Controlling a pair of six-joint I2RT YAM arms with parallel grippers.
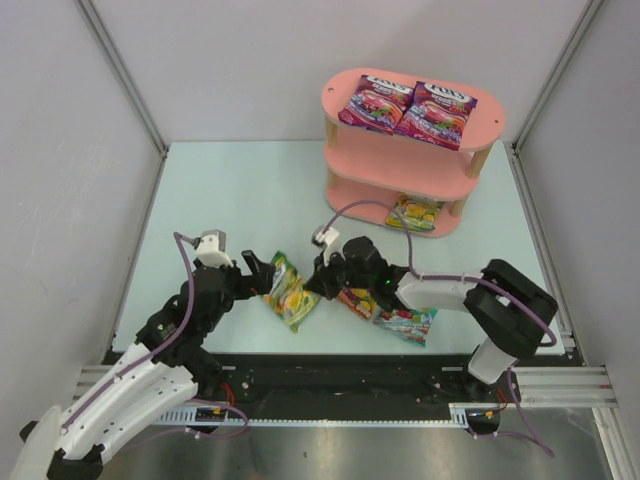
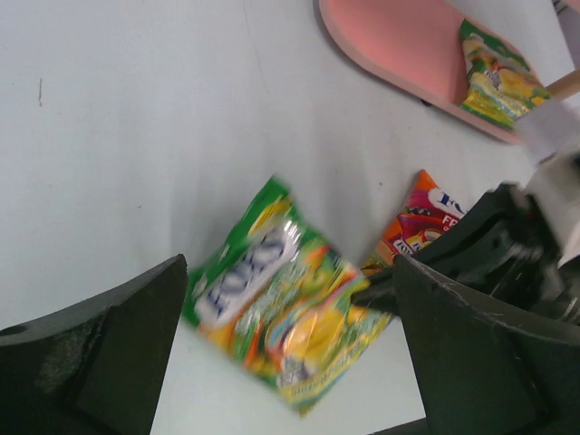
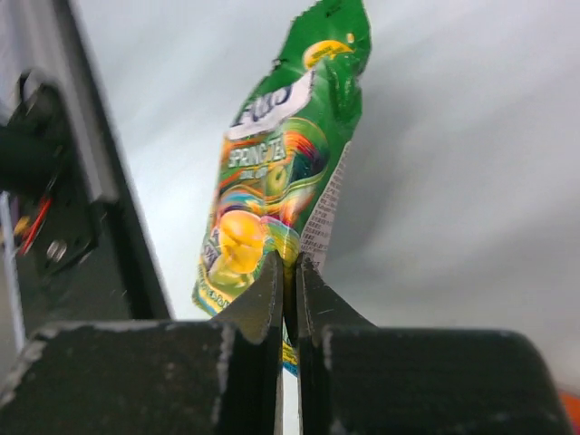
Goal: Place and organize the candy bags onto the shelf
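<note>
My right gripper [image 1: 318, 282] [image 3: 290, 272] is shut on the edge of a yellow-green candy bag [image 1: 291, 292] [image 3: 281, 172] near the table's front middle. My left gripper [image 1: 265, 277] [image 2: 290, 272] is open, its fingers on either side of that bag [image 2: 281, 317] without touching it. A red-orange bag [image 1: 356, 302] [image 2: 421, 222] and a teal-white bag [image 1: 408, 325] lie partly under the right arm. The pink shelf [image 1: 345, 100] stands at the back right with two purple-magenta bags [image 1: 408, 108] on its top tier and a yellow-green bag [image 1: 414, 213] [image 2: 494, 77] on its bottom board [image 2: 399, 45].
Grey walls close the table on the left, back and right. A black rail [image 1: 350, 365] runs along the front edge by the arm bases. The right arm's cable [image 1: 360, 205] loops toward the shelf's bottom tier.
</note>
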